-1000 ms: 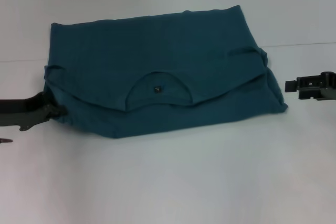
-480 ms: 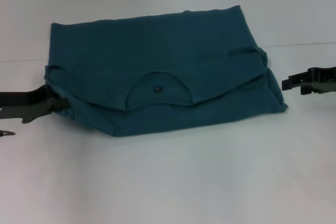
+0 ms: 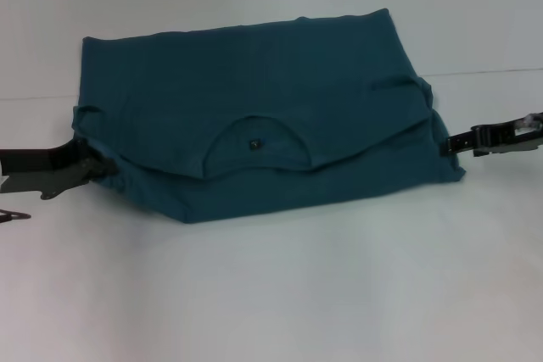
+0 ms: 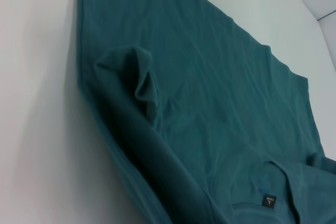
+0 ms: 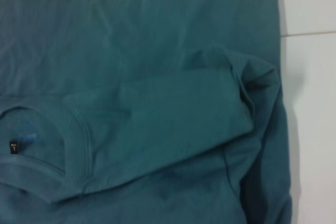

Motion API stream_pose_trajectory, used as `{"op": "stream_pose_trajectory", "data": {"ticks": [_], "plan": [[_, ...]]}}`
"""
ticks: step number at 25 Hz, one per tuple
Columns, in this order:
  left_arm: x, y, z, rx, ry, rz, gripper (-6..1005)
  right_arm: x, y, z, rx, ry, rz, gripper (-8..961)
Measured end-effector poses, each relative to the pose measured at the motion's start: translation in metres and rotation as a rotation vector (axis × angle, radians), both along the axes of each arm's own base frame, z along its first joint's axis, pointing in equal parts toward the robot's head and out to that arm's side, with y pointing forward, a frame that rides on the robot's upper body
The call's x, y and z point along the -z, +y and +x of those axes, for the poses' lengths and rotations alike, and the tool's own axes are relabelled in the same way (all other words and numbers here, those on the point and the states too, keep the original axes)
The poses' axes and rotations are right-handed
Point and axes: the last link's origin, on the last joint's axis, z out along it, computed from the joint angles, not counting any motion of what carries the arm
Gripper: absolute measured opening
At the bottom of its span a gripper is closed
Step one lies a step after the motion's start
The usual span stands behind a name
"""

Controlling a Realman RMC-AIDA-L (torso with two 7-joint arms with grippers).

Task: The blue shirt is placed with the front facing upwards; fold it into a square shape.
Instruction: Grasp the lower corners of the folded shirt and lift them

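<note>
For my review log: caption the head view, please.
Partly folded shirt on white table, left gripper and right gripper at its side edges.

- I see the blue shirt (image 3: 254,116) folded on the white table (image 3: 280,294), collar facing me.
- My left gripper (image 3: 95,167) touches its nine-o'clock edge.
- My right gripper (image 3: 450,143) touches its three-o'clock edge.

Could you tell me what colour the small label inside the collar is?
Dark, nearly black, small label; clearest in the left wrist view.
</note>
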Motion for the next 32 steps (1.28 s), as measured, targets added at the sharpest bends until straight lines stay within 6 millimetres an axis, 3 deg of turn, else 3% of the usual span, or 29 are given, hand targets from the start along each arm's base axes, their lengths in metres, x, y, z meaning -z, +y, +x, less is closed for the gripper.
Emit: {"op": "stream_pose_trajectory", "data": {"ticks": [16, 32], "plan": [[0.004, -0.004, -0.004, -0.012, -0.003, 0.001, 2, 0.038, 0.004, -0.003, -0.013, -0.063, -0.006, 681], [0.006, -0.004, -0.003, -0.007, -0.017, 0.009, 2, 0.05, 0.006, -0.009, -0.023, -0.073, -0.014, 633]]}}
